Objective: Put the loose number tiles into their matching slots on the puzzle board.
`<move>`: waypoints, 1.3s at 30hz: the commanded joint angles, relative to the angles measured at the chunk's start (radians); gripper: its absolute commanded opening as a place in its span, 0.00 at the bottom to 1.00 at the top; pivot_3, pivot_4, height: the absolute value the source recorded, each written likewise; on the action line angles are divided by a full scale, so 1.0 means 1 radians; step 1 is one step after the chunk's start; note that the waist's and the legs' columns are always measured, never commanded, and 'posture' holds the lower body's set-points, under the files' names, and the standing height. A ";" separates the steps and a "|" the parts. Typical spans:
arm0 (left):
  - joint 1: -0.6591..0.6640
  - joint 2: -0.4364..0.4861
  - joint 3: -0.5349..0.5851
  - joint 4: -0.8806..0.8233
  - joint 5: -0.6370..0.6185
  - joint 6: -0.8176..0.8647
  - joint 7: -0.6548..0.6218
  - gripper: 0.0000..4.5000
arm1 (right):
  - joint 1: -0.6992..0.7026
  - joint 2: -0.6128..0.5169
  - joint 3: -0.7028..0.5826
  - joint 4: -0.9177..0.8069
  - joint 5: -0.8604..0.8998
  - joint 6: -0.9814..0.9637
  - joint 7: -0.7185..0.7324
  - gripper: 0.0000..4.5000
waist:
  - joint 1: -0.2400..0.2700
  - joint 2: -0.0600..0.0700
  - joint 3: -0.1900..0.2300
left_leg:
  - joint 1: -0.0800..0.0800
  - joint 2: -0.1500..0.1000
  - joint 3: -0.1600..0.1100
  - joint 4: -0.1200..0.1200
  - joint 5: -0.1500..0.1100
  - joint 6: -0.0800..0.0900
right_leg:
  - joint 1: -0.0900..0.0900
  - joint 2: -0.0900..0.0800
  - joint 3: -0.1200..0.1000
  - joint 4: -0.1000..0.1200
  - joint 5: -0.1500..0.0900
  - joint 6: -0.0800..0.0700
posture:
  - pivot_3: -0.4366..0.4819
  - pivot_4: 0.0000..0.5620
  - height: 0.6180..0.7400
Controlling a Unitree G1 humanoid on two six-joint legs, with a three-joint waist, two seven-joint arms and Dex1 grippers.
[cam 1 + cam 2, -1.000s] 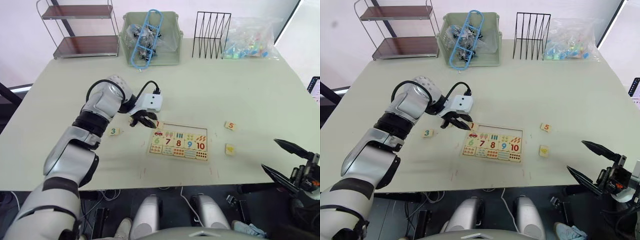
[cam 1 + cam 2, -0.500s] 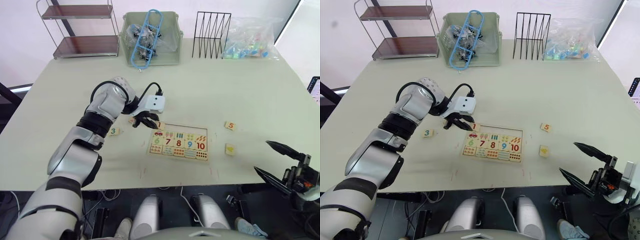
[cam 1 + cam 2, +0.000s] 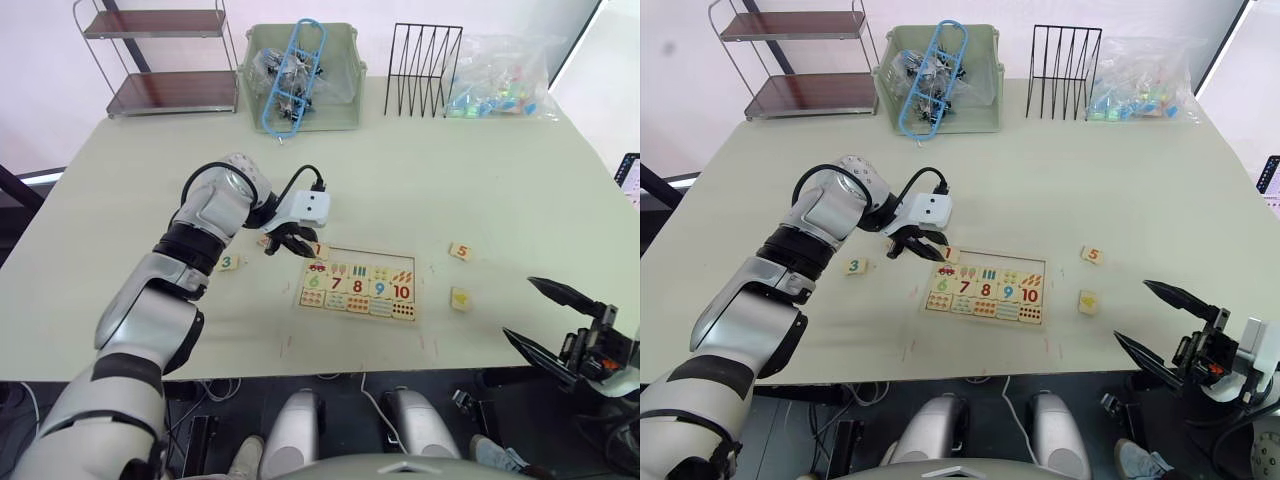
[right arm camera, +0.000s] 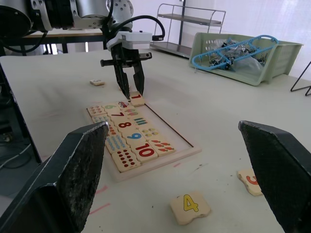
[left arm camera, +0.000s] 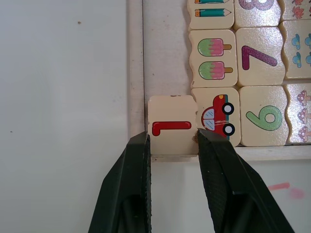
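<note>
Left wrist view gives us the red 1 tile [image 5: 172,127] in the puzzle board [image 3: 358,283] corner slot, our left tool [image 5: 172,145] clamped on its side edges. We judge it light, stiff, smooth; flat edges suit gripping. Tiles 3 [image 3: 229,263], 5 [image 3: 461,251], 4 [image 3: 460,297] lie on the pale bench [image 3: 500,180]. Our right tool [image 3: 548,318] hangs spread open off the bench's near edge.

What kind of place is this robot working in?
Probably a lab or test room set up for tabletop trials: a pale table holding a number puzzle board, a green basket of clips, a wire rack and a small metal shelf.
</note>
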 commanded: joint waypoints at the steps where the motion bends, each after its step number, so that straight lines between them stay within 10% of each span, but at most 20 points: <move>1: 0.005 -0.001 0.004 -0.017 -0.002 0.001 -0.003 0.20 | 0.001 0.005 -0.007 -0.036 0.007 -0.011 -0.010 1.00 | 0.000 0.000 0.000 | 0.000 0.000 0.000 0.000 0.000 0.000 | 0.000 0.000 0.000 0.000 0.000 0.000 | 0.48 0.27 1.00; 26: 0.022 0.003 -0.003 -0.013 0.001 -0.024 -0.006 0.20 | -0.017 0.002 0.017 -0.037 -0.015 -0.022 -0.022 1.00 | 0.000 0.000 0.000 | -0.001 0.000 -0.001 0.003 0.000 0.000 | 0.000 0.000 -0.001 0.001 0.000 0.000 | 0.48 0.27 1.00; 33: 0.012 -0.002 0.010 -0.003 -0.010 0.010 -0.013 0.94 | -0.026 -0.001 0.016 -0.026 -0.018 -0.023 -0.017 1.00 | 0.000 0.000 0.000 | -0.001 0.000 -0.001 0.005 0.000 0.000 | 0.001 0.000 -0.001 0.001 0.000 0.000 | 0.48 0.27 1.00; 39: -0.020 0.003 0.016 0.034 -0.008 -0.012 -0.016 0.98 | -0.034 -0.002 0.018 -0.021 -0.027 -0.024 -0.015 1.00 | 0.000 0.000 0.000 | -0.002 0.000 -0.002 0.006 0.000 0.000 | 0.001 0.000 -0.002 0.001 0.000 0.000 | 0.48 0.27 1.00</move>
